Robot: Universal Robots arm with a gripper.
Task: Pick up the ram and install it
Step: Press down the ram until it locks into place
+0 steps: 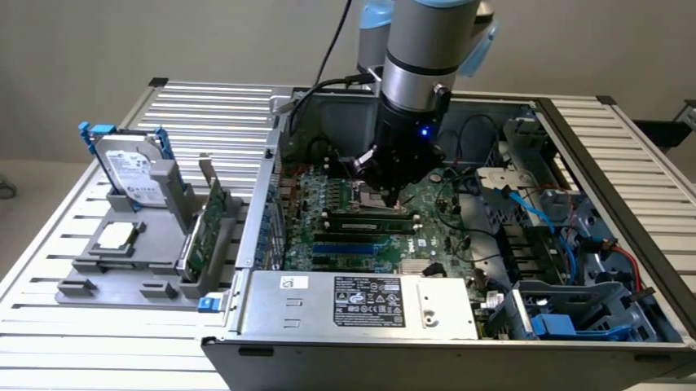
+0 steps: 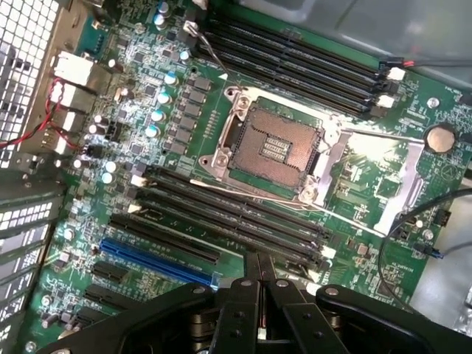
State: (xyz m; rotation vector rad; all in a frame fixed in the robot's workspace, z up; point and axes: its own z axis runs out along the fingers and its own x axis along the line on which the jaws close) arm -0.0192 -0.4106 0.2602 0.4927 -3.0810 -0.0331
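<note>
Looking into the open grey metal computer case (image 1: 609, 244), where is the claw?

The black two-fingered gripper (image 1: 389, 194) hangs low over the green motherboard (image 1: 435, 236), at the square metal processor socket (image 2: 273, 144). The silver and grey robot arm (image 1: 425, 49) comes straight down from above.

How do its fingers stand?

Pressed together, tip against tip; the wrist view shows the two black fingers (image 2: 247, 295) meeting in a narrow point with nothing between them.

And the ram?

The long, thin green ram stick with a row of dark chips (image 1: 367, 221) stands on edge along the black memory slots (image 2: 236, 221), just on the near side of the gripper. It runs left to right on the board. The fingertips are close beside it; I cannot tell whether they touch it, nor whether it is pushed fully home.

What lies outside the case?

On the slatted metal table (image 1: 65, 326), to the exterior view's left, a grey plastic holder (image 1: 120, 269) carries a silver hard drive with blue rails (image 1: 130, 167) at its far end and a lower green expansion card (image 1: 207, 232) nearer the case wall. Both are well apart from the gripper. A grey power supply box with a dark label (image 1: 359, 301) sits at the near edge of the case.
</note>
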